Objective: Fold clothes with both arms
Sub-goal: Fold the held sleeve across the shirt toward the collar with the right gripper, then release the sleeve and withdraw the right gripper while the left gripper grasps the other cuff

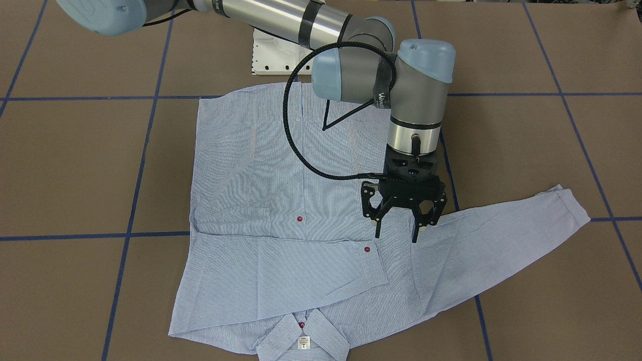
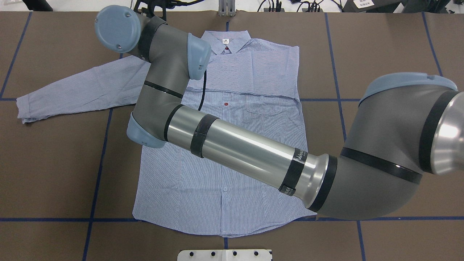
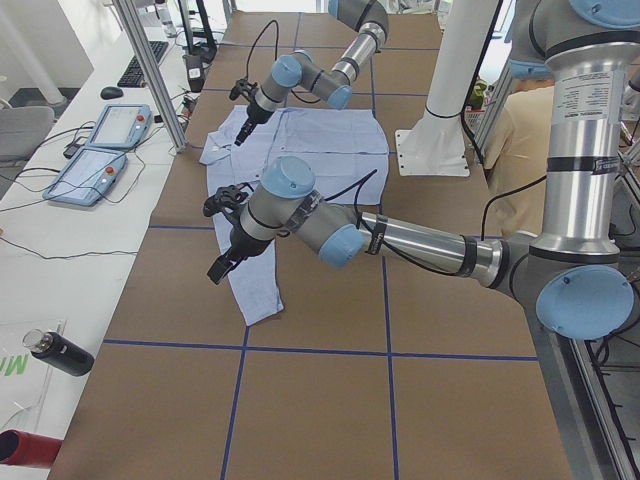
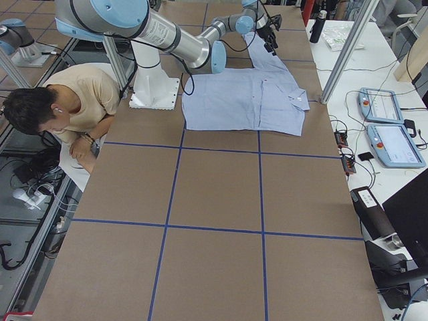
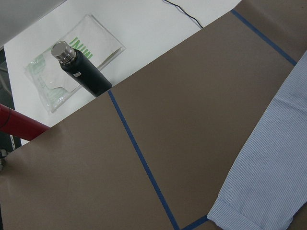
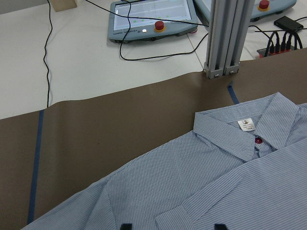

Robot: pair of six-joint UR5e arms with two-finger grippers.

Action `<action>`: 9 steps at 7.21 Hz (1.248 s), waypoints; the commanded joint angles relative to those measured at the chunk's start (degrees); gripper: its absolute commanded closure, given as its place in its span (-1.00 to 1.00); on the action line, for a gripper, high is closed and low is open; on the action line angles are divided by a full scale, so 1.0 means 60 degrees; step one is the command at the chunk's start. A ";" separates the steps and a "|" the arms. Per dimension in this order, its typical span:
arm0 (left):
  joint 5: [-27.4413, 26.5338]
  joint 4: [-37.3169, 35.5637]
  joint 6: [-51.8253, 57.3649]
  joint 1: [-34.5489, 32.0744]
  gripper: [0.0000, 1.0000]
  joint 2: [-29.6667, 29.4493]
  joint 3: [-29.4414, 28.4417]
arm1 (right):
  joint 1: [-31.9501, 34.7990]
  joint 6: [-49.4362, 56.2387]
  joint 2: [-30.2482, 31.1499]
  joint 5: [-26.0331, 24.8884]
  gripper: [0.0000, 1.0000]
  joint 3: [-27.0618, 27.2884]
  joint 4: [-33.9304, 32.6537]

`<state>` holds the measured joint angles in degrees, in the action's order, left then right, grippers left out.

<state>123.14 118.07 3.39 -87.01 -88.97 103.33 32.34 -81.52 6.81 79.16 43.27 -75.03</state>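
Note:
The light blue striped shirt (image 1: 281, 190) (image 2: 253, 127) lies flat and buttoned, front up, collar (image 1: 301, 336) toward the operators' side. One sleeve is folded across the chest, its cuff (image 1: 368, 271) near the middle. The other sleeve (image 1: 501, 230) (image 2: 72, 87) stretches out to my left, and its cuff (image 5: 249, 215) shows in the left wrist view. My right gripper (image 1: 396, 235) reaches across and hovers open over the shoulder where that sleeve starts; its fingertips (image 6: 125, 226) stand wide apart over the cloth. My left gripper (image 3: 220, 265) hangs above the outstretched sleeve near the cuff. It is wide open.
Blue tape lines grid the brown table. The white base plate (image 2: 224, 255) sits behind the shirt's hem. A person (image 4: 67, 107) leans beside the base. A black bottle (image 5: 81, 69) lies past the table's far-left edge. A metal post (image 6: 225, 38) and control tablets (image 6: 153, 19) stand beyond the collar.

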 commanded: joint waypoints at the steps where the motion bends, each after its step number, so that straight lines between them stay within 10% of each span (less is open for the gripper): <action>1: 0.0000 0.0648 -0.1067 0.0014 -1.00 -0.0098 -0.0067 | 0.0903 0.0457 0.0238 0.1867 -0.99 0.0967 -0.1661; 4: 0.0014 0.3400 -0.2454 0.0612 -1.00 -0.0098 -0.1323 | 0.2426 0.3015 0.2998 0.4230 -1.00 0.5226 -0.3430; 7: -0.0219 0.6620 -0.4947 0.2425 -1.00 0.0003 -0.2774 | 0.4213 0.5990 0.8414 0.5861 -1.00 1.0835 -0.3505; 9: -0.1604 0.7155 -0.5865 0.3393 -1.00 0.0136 -0.3477 | 0.4977 0.7647 1.0996 0.6404 -1.00 1.2104 -0.2924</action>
<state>118.43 158.57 -28.43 -70.65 -88.48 85.32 59.15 -41.62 62.63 115.69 110.32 -94.95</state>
